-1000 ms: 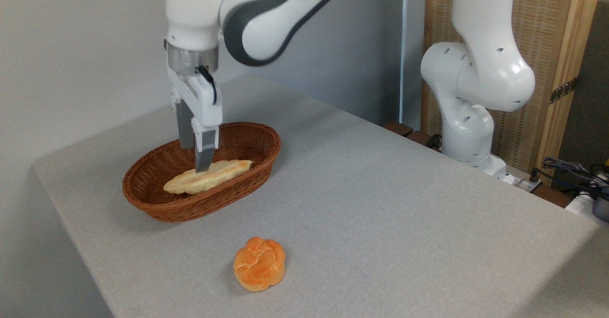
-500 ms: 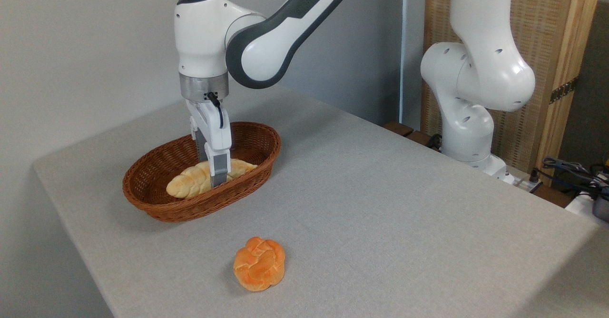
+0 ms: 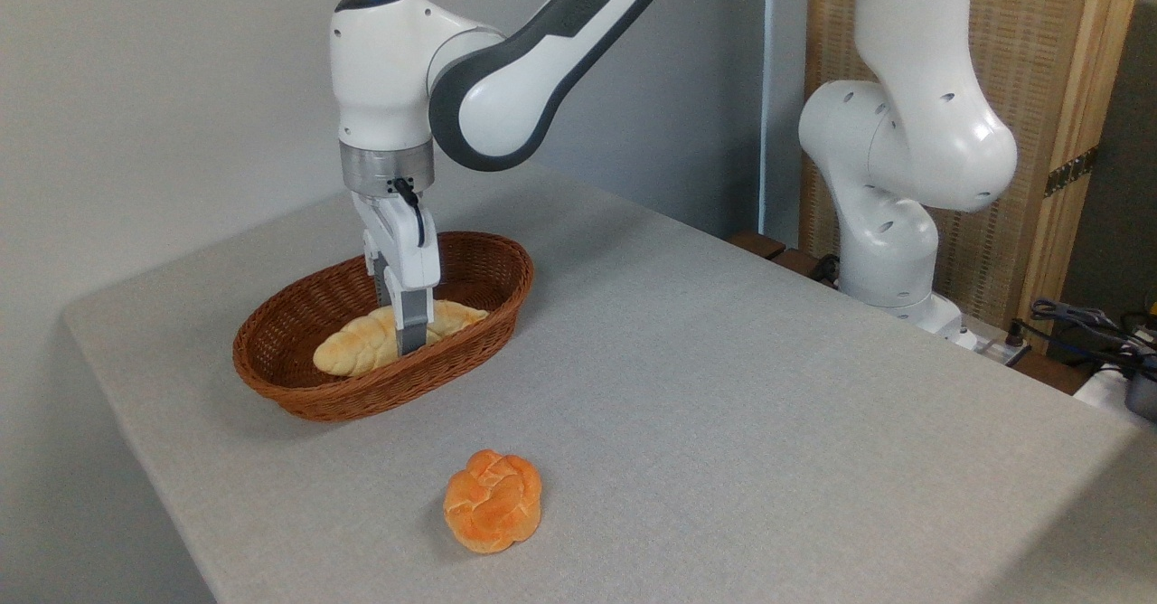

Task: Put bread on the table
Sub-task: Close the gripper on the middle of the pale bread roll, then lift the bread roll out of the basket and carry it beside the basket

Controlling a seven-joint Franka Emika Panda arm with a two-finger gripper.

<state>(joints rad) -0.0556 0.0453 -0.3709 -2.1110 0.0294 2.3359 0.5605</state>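
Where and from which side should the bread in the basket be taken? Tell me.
Grip the bread at its middle, across its narrow width, coming from straight above. It lies lengthwise in the wicker basket, whose raised rim likely blocks side approaches. The gripper already straddles that spot.

1. Just one fixed cam here, parked off the near corner of the tabletop [image 3: 723,378], raised, looking down and across it.
2. Medium range: basket [image 3: 298,387] far left, arm base [image 3: 890,251] far right, wall behind.
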